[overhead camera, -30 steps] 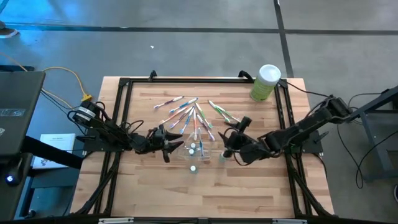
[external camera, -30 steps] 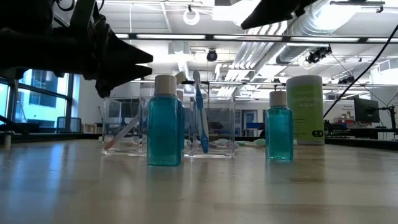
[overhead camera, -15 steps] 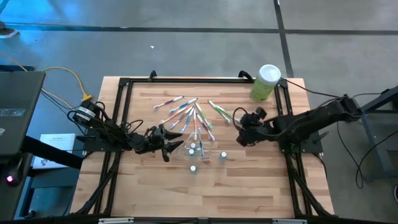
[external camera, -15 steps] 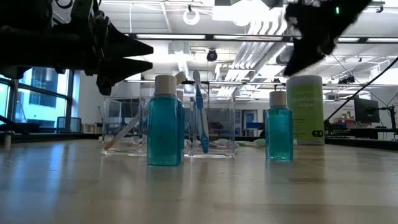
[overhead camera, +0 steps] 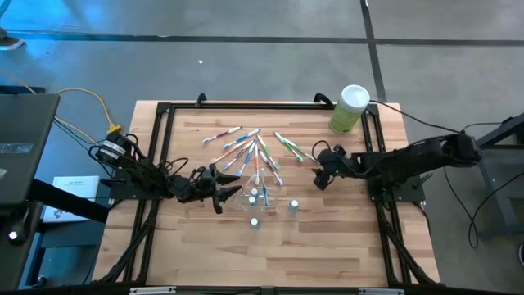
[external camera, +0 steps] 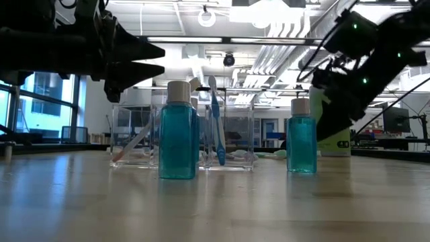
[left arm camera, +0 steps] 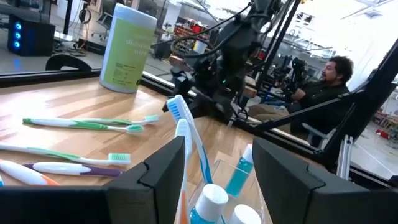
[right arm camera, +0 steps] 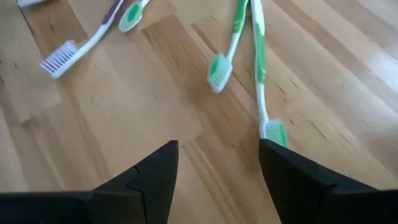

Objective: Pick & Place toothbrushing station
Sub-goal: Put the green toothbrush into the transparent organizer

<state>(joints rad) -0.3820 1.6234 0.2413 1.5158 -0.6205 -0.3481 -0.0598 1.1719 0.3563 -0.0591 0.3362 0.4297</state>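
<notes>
Clear holder (external camera: 181,138) stands near the middle of the table (overhead camera: 205,246), already carrying a blue toothbrush (external camera: 215,121) upright and at least one more leaning; judged: partly stocked. Four teal white-capped bottles (overhead camera: 255,221): two stand inside it, one on the near side, one off to the right (overhead camera: 294,206). The outer two sit close, probably so they can be grouped with it.

Loose toothbrushes (overhead camera: 246,147) lie fanned flat on the far side of the holder. Two green ones (right arm camera: 249,56) lie at the right edge of the fan.

Left end effector (overhead camera: 229,190) hovers just left of the holder, fingers parted, gripping nothing; its wrist view looks between them at the brush head and bottle caps. Judged: placed to steady the holder or to take a bottle.

Right end effector (overhead camera: 321,176) hangs right of the fan, fingers apart and empty, the green pair ahead of it. Judged: lining up for a pick.

Green canister (overhead camera: 350,108) stands at the far right corner, apart.
</notes>
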